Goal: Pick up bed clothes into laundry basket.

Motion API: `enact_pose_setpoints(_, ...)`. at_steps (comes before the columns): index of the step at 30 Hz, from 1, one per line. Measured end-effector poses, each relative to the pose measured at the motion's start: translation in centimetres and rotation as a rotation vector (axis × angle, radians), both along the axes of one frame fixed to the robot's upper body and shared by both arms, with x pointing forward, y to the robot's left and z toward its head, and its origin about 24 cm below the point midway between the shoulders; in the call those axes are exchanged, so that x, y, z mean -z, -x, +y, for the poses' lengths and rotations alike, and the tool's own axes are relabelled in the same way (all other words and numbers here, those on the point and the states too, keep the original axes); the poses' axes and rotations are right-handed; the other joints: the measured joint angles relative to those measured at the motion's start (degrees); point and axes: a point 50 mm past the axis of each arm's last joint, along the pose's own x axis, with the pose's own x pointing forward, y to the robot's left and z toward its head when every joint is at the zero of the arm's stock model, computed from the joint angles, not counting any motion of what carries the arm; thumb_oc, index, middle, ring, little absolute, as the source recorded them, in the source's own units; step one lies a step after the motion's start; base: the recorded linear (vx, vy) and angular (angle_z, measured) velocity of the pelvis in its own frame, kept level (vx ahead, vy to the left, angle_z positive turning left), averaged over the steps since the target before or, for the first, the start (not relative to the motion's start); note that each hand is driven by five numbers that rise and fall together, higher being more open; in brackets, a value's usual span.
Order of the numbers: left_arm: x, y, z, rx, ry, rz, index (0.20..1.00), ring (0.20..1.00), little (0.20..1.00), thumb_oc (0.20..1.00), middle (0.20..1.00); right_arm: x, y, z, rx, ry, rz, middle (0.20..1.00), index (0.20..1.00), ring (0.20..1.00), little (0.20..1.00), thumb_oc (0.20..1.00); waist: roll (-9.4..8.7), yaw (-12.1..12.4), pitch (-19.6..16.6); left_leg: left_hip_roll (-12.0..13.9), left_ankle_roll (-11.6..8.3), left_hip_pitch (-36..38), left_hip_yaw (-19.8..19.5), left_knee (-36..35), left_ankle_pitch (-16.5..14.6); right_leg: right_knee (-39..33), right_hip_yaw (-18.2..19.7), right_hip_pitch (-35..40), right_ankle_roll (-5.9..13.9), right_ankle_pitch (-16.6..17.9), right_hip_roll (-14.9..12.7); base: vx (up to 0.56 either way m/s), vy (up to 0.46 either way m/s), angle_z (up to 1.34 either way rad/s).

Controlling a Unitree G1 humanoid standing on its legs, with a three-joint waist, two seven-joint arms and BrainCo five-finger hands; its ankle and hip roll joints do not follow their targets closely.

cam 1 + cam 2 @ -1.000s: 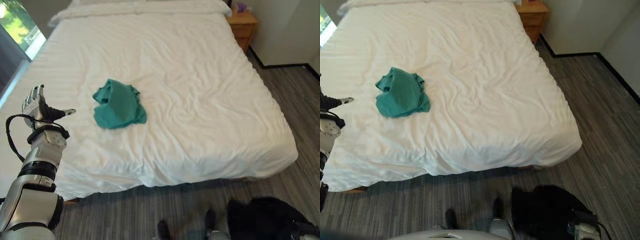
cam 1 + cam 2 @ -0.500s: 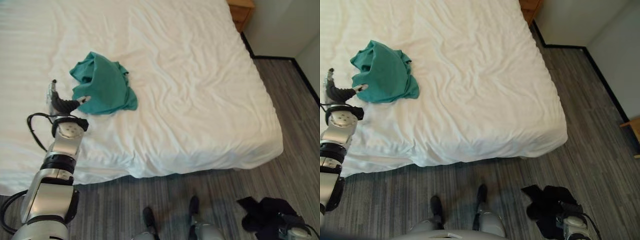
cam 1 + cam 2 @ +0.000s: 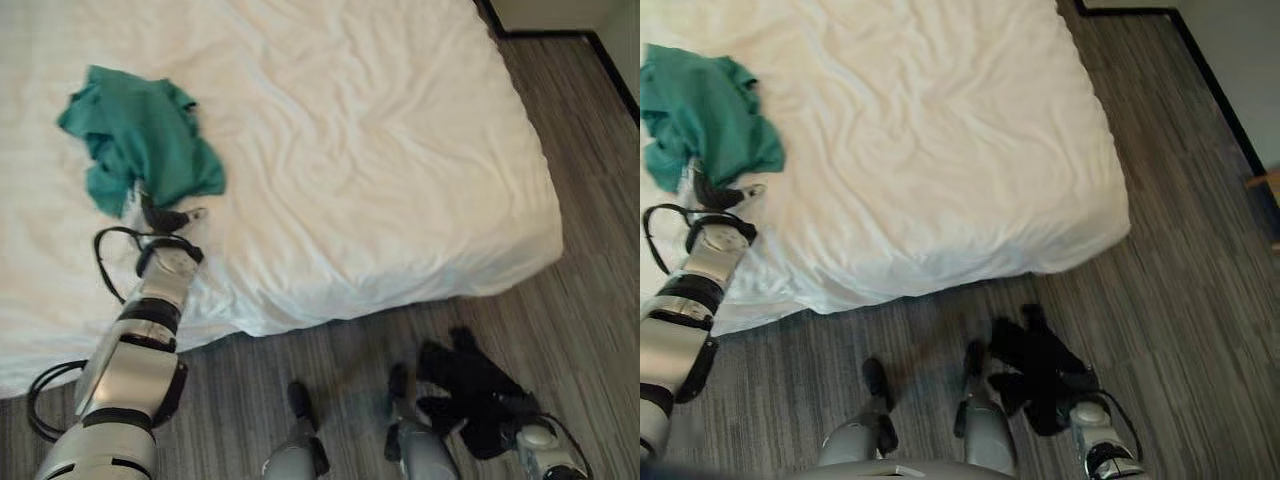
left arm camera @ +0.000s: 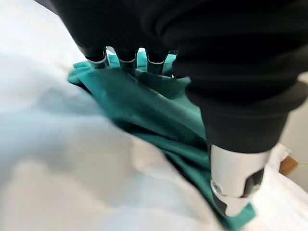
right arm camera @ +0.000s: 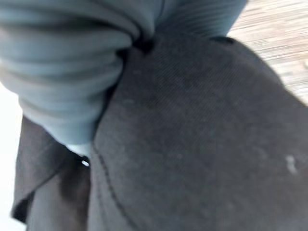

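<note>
A crumpled green garment (image 3: 140, 135) lies on the white bed (image 3: 380, 150) near its left side. My left hand (image 3: 158, 213) reaches over the bed's front edge to the garment's near edge. In the left wrist view its straight fingers (image 4: 127, 60) touch the green cloth (image 4: 159, 110) and the thumb (image 4: 236, 187) stretches out over it, so the hand is open. A black garment (image 3: 470, 385) hangs low over the floor at the lower right, draped over my right hand (image 3: 540, 440). That dark cloth (image 5: 192, 144) covers the hand in the right wrist view.
The bed's front edge and right corner (image 3: 540, 250) overhang a grey striped floor (image 3: 600, 330). A dark skirting board (image 3: 1210, 60) runs along the wall at the upper right. A wooden piece (image 3: 1265, 180) shows at the right edge.
The camera has swung down and right. My left hand has moved from the bed's left side onto the green garment's near edge. The black garment stays with my right hand.
</note>
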Motion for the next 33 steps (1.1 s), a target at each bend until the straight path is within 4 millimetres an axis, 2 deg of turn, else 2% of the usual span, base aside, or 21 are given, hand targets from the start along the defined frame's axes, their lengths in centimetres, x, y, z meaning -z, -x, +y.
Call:
enact_pose_setpoints(3,-4.5,-1.0,-1.2,0.015,-0.157,-0.088,1.000,1.000,1.000,1.000,1.000,0.0,0.0,0.1,-0.014,0.011,-0.006,0.200,0.200,0.200,0.200,0.200,-1.75,-0.5,0.5,0.4,-0.18,-1.3,-0.1,0.0,0.2,0.0,0.0,-1.3,-0.36,0.7,0.0,0.00,-0.044,0.02)
enact_pose_setpoints(4,-7.2,-1.1,-1.6,0.004,-0.248,-0.147,1.000,1.000,1.000,1.000,1.000,-0.1,-0.3,0.5,-0.046,0.016,-0.018,0.200,0.200,0.200,0.200,0.200,-2.64,-0.7,0.4,0.7,-0.19,-2.6,0.0,0.0,0.5,0.0,0.0,-2.7,-0.49,1.8,0.3,0.01,-0.044,-0.08)
enact_pose_setpoints(6,-9.6,-0.7,-1.4,-0.024,-0.328,-0.202,1.000,1.000,1.000,1.000,1.000,-0.3,-0.7,1.0,-0.097,0.029,-0.035,0.200,0.200,0.200,0.200,0.200,-3.24,-1.1,0.5,1.0,-0.11,-3.2,0.0,0.0,0.9,0.0,0.0,-3.3,-0.84,2.4,0.6,0.01,-0.009,-0.02)
enact_pose_setpoints(9,-11.0,-0.4,-0.9,-0.063,-0.355,-0.237,1.000,1.000,1.000,1.000,1.000,-0.7,-1.2,1.5,-0.129,0.024,-0.072,0.200,0.200,0.200,0.200,0.200,-3.35,-1.0,0.4,1.0,-0.12,-3.0,-0.1,0.0,0.9,0.0,0.0,-3.1,-0.86,2.4,0.6,0.00,0.008,0.01)
enact_pose_setpoints(12,-10.8,-0.6,-1.2,-0.053,-0.350,-0.236,1.000,1.000,1.000,1.000,1.000,-1.0,-1.7,1.7,-0.139,0.023,-0.095,0.200,0.200,0.200,0.200,0.200,-3.35,-0.5,0.4,0.8,-0.12,-3.0,-0.2,0.0,0.9,0.0,-0.2,-3.1,-0.86,2.4,0.4,0.02,0.011,0.04)
enact_pose_setpoints(15,-10.4,-1.4,-2.8,-0.013,-0.351,-0.217,1.000,1.000,1.000,1.000,1.000,-1.4,-3.0,2.4,-0.184,0.029,-0.110,0.200,0.200,0.200,0.200,0.200,-3.37,-0.6,0.4,0.8,-0.07,-3.9,-1.6,0.0,0.9,0.0,-1.1,-3.2,-0.87,2.4,0.4,0.03,-0.007,0.16)
enact_pose_setpoints(19,-10.4,-1.6,-3.0,-0.015,-0.349,-0.211,1.000,1.000,1.000,1.000,1.000,-2.4,-4.7,3.1,-0.212,0.027,-0.172,0.200,0.200,0.200,0.200,0.200,-3.52,-0.4,0.3,0.7,0.06,-5.3,-1.6,0.0,1.1,0.0,-1.1,-4.5,-0.91,2.5,0.3,0.00,-0.002,0.02)
enact_pose_setpoints(21,-11.8,-1.6,-2.9,-0.035,-0.334,-0.237,1.000,1.000,1.000,1.000,1.000,-2.7,-5.3,3.6,-0.243,0.030,-0.189,0.200,0.200,0.200,0.200,0.200,-3.83,-0.6,0.3,0.7,0.13,-6.9,-1.5,0.0,1.5,0.0,-1.1,-6.2,-1.25,2.7,0.3,0.00,0.000,0.00)
enact_pose_setpoints(23,-12.2,-1.6,-2.9,-0.037,-0.331,-0.247,1.000,1.000,1.000,1.000,1.000,-2.7,-5.3,3.6,-0.245,0.031,-0.191,0.200,0.200,0.200,0.200,0.200,-3.86,-0.6,0.2,0.7,0.13,-7.4,-1.5,0.0,1.5,0.0,-1.2,-6.7,-1.26,2.7,0.4,0.00,0.000,0.00)
enact_pose_setpoints(24,-12.4,-1.6,-3.0,-0.037,-0.330,-0.252,0.542,0.542,0.542,0.542,0.542,-2.7,-5.3,3.6,-0.244,0.032,-0.193,0.200,0.200,0.200,0.200,0.200,-3.87,-0.6,0.2,0.8,0.13,-7.6,-1.5,0.0,1.5,0.0,-1.2,-6.9,-1.26,2.7,0.5,0.00,0.000,0.00)
enact_pose_setpoints(25,-12.6,-1.5,-3.0,-0.036,-0.330,-0.257,0.200,0.200,0.200,0.200,0.200,-2.8,-5.4,3.6,-0.242,0.035,-0.195,0.200,0.200,0.200,0.200,0.200,-3.88,-0.7,0.2,0.9,0.13,-7.8,-1.5,0.0,1.5,0.0,-1.2,-7.1,-1.26,2.7,0.5,0.00,0.000,0.00)
enact_pose_setpoints(28,-13.1,-1.5,-3.1,-0.043,-0.336,-0.264,0.200,0.200,0.200,0.200,0.200,-2.8,-5.4,3.6,-0.239,0.043,-0.194,0.200,0.200,0.200,0.200,0.200,-3.90,-0.9,0.2,0.8,0.12,-8.1,-1.7,0.1,1.5,0.0,-1.3,-7.3,-1.30,2.8,0.5,0.00,0.010,0.02)
enact_pose_setpoints(30,-14.6,-1.2,-2.1,-0.114,-0.390,-0.237,0.200,0.200,0.200,0.200,0.200,-3.0,-5.9,3.9,-0.247,0.043,-0.208,0.200,0.200,0.200,0.200,0.200,-4.08,-1.5,0.1,0.9,0.15,-10.4,-1.9,0.6,1.5,0.0,-1.3,-9.4,-2.01,3.3,0.4,0.00,0.011,0.02)
enact_pose_setpoints(33,-14.8,-0.8,-1.3,-0.175,-0.460,-0.193,0.200,0.200,0.200,0.200,0.200,-3.1,-6.0,4.0,-0.248,0.042,-0.216,0.200,0.200,0.200,0.200,0.200,-4.15,-1.8,0.0,0.9,0.20,-11.0,-1.7,0.6,1.5,0.0,-1.3,-10.1,-2.04,3.4,0.4,0.00,0.000,0.00)
